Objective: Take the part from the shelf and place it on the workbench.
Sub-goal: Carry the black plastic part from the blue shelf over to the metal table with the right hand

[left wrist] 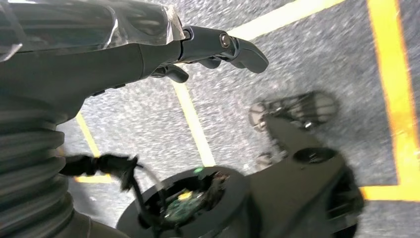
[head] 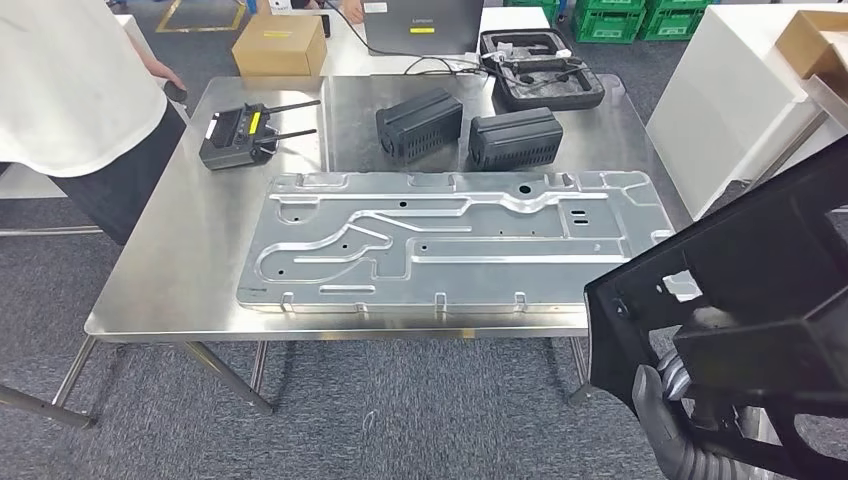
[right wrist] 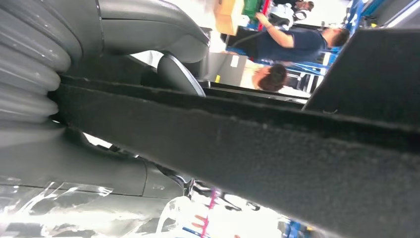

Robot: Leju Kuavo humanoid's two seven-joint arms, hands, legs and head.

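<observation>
Fingers [head: 655, 400] of the right hand [head: 668, 425] clasp the black, matte, frame-like part [head: 740, 290] with cutouts, held off the tabletop's [head: 180, 270] right corner, its far end cut off.

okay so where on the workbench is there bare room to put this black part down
Barest is the left side of the workbench, between the remote controller and the front edge, left of the aluminium plate. That plate covers the middle and right. The back is crowded: two black blocks, a foam case. The right hand holds the black part.
</observation>
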